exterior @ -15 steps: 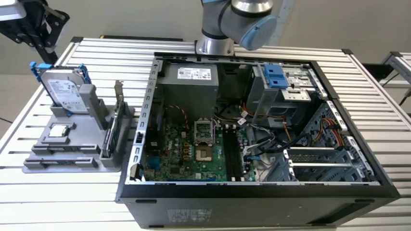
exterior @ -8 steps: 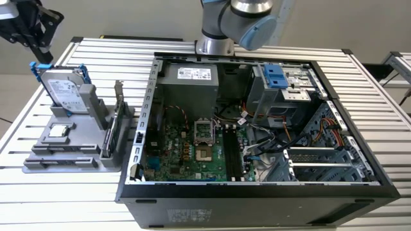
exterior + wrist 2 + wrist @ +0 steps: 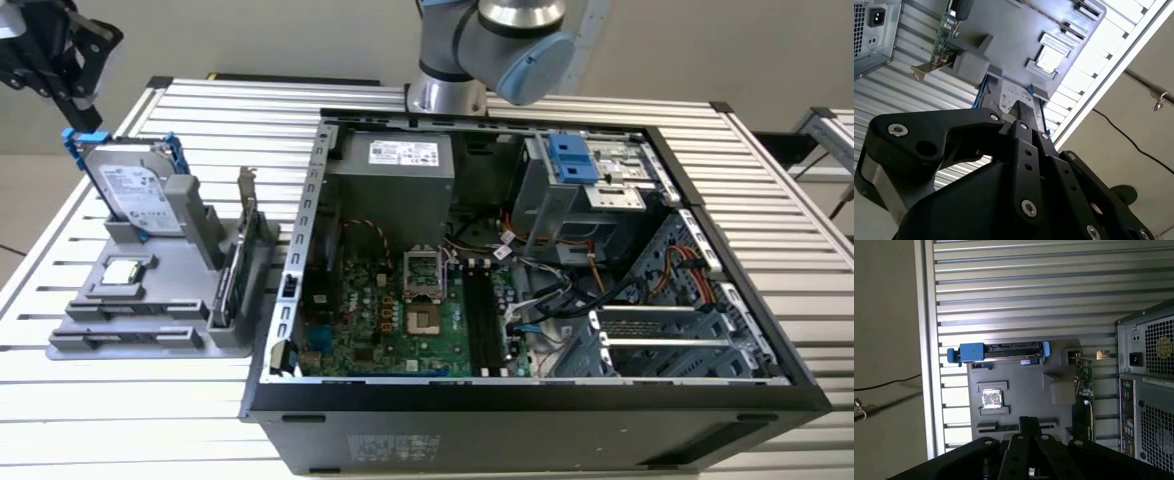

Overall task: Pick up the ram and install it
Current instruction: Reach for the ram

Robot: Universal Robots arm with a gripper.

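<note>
Grey plastic makes up the fixture point(image 3: 80, 345) at the exterior view's left of the slatted aluminium surface point(image 3: 134, 430). The black tool point(image 3: 1028, 421) hangs high above it, its fingers apparently closed together with nothing between them.

By my reading the task has barely begun. Nothing is lifted, and the long black memory slots point(image 3: 483, 322) on the motherboard point(image 3: 380, 325) inside the open computer case point(image 3: 534, 425) look empty. In the first wrist view a thin dark strip sits in a long slot of the fixture, just under the fingertips. I take that for the ram point(image 3: 996, 428) seen edge-on, though I cannot be sure.

Sharing the fixture are a hard drive point(image 3: 134, 190) with blue rails standing upright, a processor chip point(image 3: 123, 271) lying flat, and an expansion card point(image 3: 230, 275) on edge with its silver bracket. Loose cables point(image 3: 561, 295) crowd the case just beside the memory slots, and they look the likeliest nuisance.
</note>
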